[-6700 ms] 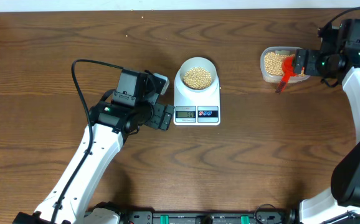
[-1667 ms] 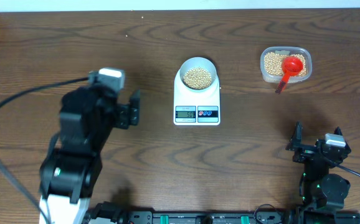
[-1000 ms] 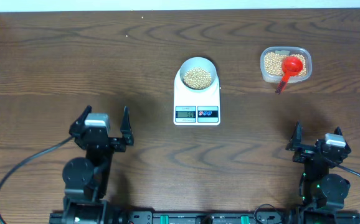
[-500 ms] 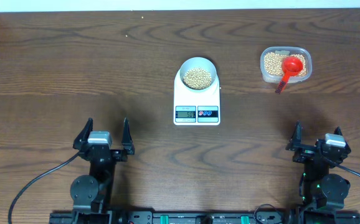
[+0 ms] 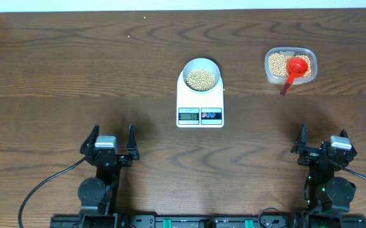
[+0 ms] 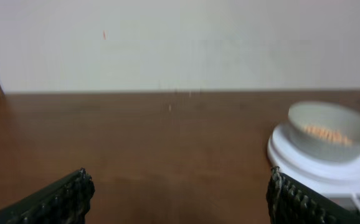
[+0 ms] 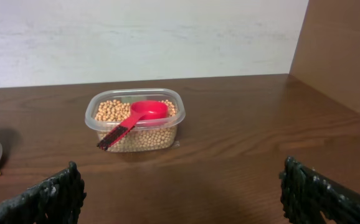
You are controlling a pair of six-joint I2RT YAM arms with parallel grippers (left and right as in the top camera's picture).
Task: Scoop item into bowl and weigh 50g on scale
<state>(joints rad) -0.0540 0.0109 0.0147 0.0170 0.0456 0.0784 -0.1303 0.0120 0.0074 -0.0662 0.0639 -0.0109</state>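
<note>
Dark wood table is filling the frame. Soybeans are sitting in the bowl on the scale, upper center. Red scoop is lying in the clear container, upper right. Left gripper and right gripper are sitting along the bottom, jaws spread apart.

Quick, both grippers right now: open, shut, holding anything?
Left gripper: open, holding nothing.
Right gripper: open, holding nothing.
</note>
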